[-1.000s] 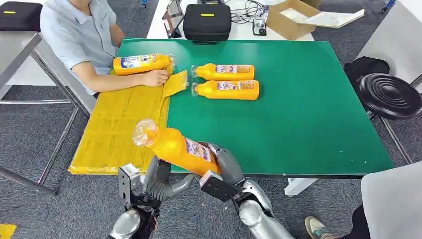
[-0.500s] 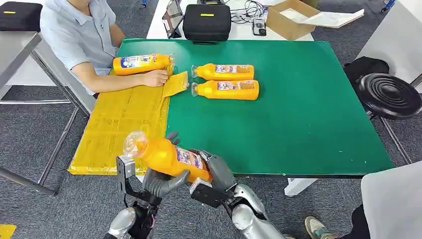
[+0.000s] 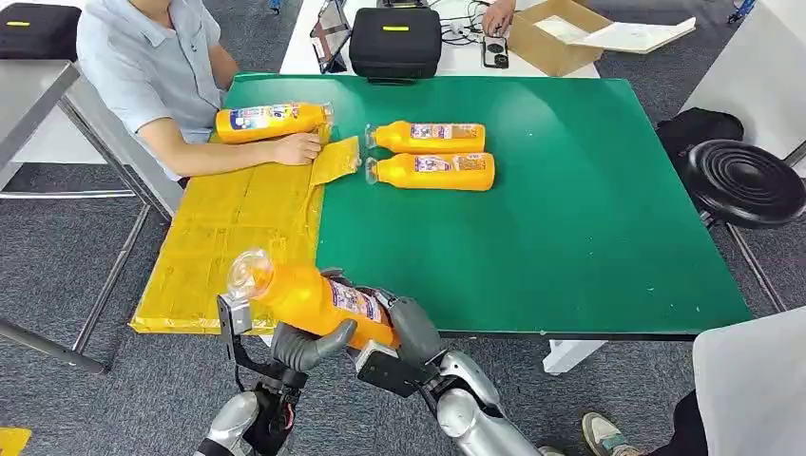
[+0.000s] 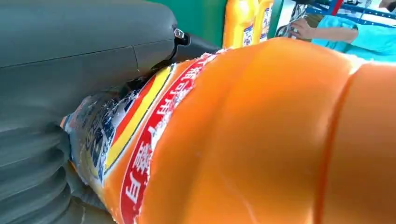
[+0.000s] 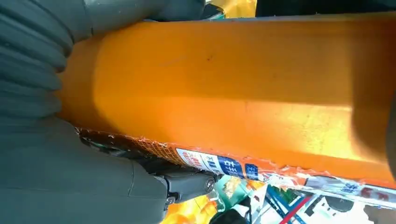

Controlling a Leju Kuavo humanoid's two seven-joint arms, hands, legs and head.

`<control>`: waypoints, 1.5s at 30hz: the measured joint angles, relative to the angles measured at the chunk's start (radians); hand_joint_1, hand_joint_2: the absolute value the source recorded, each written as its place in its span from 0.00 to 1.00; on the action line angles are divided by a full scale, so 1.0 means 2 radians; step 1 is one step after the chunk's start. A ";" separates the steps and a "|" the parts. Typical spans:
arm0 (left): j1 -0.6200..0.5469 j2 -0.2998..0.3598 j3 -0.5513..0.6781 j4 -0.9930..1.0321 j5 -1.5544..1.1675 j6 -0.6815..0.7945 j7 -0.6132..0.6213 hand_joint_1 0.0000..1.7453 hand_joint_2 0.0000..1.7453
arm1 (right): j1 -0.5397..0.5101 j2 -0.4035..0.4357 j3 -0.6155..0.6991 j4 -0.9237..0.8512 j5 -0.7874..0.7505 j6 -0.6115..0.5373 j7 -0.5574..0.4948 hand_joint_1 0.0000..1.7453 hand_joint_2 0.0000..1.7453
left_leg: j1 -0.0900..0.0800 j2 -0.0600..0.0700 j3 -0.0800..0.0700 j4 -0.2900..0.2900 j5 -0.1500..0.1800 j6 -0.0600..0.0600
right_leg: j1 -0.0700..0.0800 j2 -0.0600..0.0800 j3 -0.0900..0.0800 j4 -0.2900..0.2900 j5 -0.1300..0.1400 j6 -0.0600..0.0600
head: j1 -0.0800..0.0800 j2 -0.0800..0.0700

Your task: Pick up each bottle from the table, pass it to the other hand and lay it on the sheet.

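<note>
Head view: both hands hold one orange bottle (image 3: pixel 318 299) above the table's near edge, beside the yellow sheet (image 3: pixel 228 237); the left hand (image 3: pixel 309 344) cups it below, the right hand (image 3: pixel 411 328) grips its base. Wrist views: each hand wraps the bottle

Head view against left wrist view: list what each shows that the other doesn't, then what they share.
Head view alone: the yellow sheet, the bottle lying at its far end, the right robot hand, the black case.
Left wrist view alone: close print on the held bottle's label.
Shared: the held bottle, the left robot hand, two bottles on the green table, a person's forearm.
</note>
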 measured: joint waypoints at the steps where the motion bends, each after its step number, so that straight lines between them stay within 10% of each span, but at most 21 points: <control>1: 0.000 0.000 0.000 0.000 0.000 0.000 -0.001 1.00 1.00 | 0.000 0.001 0.000 0.001 0.000 0.000 0.000 0.79 1.00 | 0.000 0.000 0.000 0.000 0.000 0.000 | 0.000 0.000 0.000 0.000 0.000 0.000 | 0.000 0.000; 2: 0.000 0.000 0.000 0.000 0.000 0.000 -0.002 1.00 1.00 | 0.000 0.002 0.000 0.001 -0.002 0.001 0.000 0.24 1.00 | 0.000 0.000 0.000 0.000 0.000 0.000 | 0.000 0.000 0.000 0.000 0.000 0.000 | 0.000 0.000; 3: 0.000 0.000 0.000 0.000 0.000 -0.002 -0.004 1.00 1.00 | 0.000 0.003 0.001 0.002 -0.004 0.002 -0.001 0.00 1.00 | 0.000 0.000 0.000 0.000 0.000 0.000 | 0.000 0.000 0.000 0.000 0.000 0.000 | 0.000 0.000; 6: 0.007 0.000 0.003 -0.004 0.008 -0.012 -0.017 1.00 1.00 | 0.000 0.009 0.005 0.005 -0.014 0.021 -0.006 0.00 1.00 | 0.000 0.000 0.000 0.000 0.000 0.000 | 0.000 0.000 0.000 0.000 0.000 0.000 | 0.000 0.000; 7: 0.013 0.001 0.007 -0.012 0.013 -0.018 -0.019 1.00 1.00 | 0.001 0.013 0.011 0.005 -0.015 0.032 -0.012 0.00 0.00 | 0.000 0.000 0.000 0.000 0.000 0.000 | 0.000 0.000 0.000 0.000 0.000 0.000 | 0.000 0.000; 20: 0.016 0.004 0.047 -0.024 0.017 -0.041 -0.002 1.00 1.00 | 0.010 0.019 0.028 -0.001 -0.033 0.006 -0.027 0.00 0.00 | 0.000 -0.001 0.000 0.000 0.000 0.000 | 0.000 0.000 0.000 0.000 0.000 0.000 | 0.000 0.000; 45: -0.044 0.021 0.088 0.060 -0.449 0.399 -0.094 1.00 1.00 | 0.109 -0.032 -0.102 -0.114 -0.032 -0.084 -0.054 0.00 0.00 | -0.001 0.000 0.000 0.000 0.000 0.000 | 0.000 0.000 0.000 0.000 0.000 0.000 | 0.000 0.000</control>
